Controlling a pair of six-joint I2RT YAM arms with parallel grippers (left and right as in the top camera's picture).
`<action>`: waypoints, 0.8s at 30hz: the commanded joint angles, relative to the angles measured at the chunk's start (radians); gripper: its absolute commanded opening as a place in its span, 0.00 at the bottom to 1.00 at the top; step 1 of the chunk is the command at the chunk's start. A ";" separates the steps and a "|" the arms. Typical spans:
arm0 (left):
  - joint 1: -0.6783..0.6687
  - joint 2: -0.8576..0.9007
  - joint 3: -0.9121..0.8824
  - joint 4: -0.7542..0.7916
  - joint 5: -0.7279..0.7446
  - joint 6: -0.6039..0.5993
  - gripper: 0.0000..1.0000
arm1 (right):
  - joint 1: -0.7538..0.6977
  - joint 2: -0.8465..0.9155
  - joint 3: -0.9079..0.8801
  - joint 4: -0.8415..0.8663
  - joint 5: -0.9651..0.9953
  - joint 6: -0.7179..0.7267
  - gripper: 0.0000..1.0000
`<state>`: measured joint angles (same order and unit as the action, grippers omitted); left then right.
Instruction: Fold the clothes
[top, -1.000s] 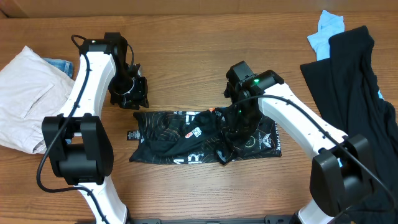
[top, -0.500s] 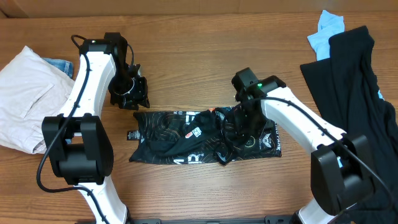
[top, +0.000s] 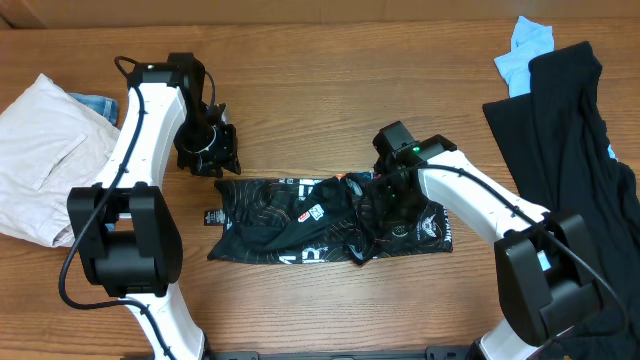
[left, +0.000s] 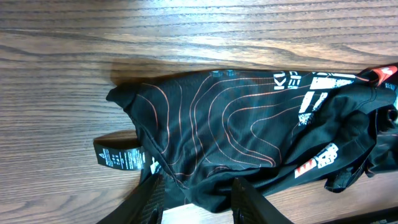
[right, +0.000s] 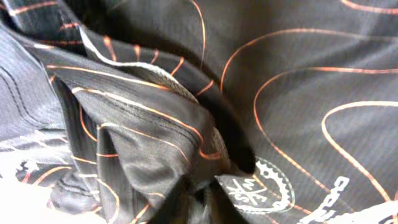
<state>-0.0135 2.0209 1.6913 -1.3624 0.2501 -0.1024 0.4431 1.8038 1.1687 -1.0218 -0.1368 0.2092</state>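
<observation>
Item: black jersey shirt (top: 290, 225), a crumpled strip at the centre of the table (top: 330, 90). Long axis left to right, label (top: 213, 216) at the left end.
Right gripper (top: 388, 205): fingers pinched on a fold near the shirt's right end (cloth bunches into them).
Left gripper (top: 207, 152): fingers apart, empty, just beyond the shirt's upper-left corner.

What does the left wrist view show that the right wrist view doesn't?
Only the left wrist view: the wooden table, a black tag lying at the shirt's edge, and the left fingers standing apart. Only the right wrist view: a white cog emblem beside tightly bunched folds, with fabric filling the frame. Both: the black jersey shirt with thin orange wavy lines.
</observation>
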 joint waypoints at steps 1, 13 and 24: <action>-0.008 -0.010 0.021 -0.002 0.013 -0.010 0.39 | 0.003 -0.004 -0.004 -0.002 -0.079 -0.067 0.05; -0.008 -0.010 0.021 0.001 0.012 -0.010 0.39 | 0.079 -0.004 -0.004 -0.040 -0.254 -0.367 0.40; -0.008 -0.010 0.021 0.002 0.012 -0.010 0.40 | 0.079 -0.004 -0.004 0.023 -0.459 -0.468 0.45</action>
<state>-0.0135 2.0209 1.6913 -1.3613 0.2501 -0.1024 0.5240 1.8038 1.1683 -1.0054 -0.5217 -0.2104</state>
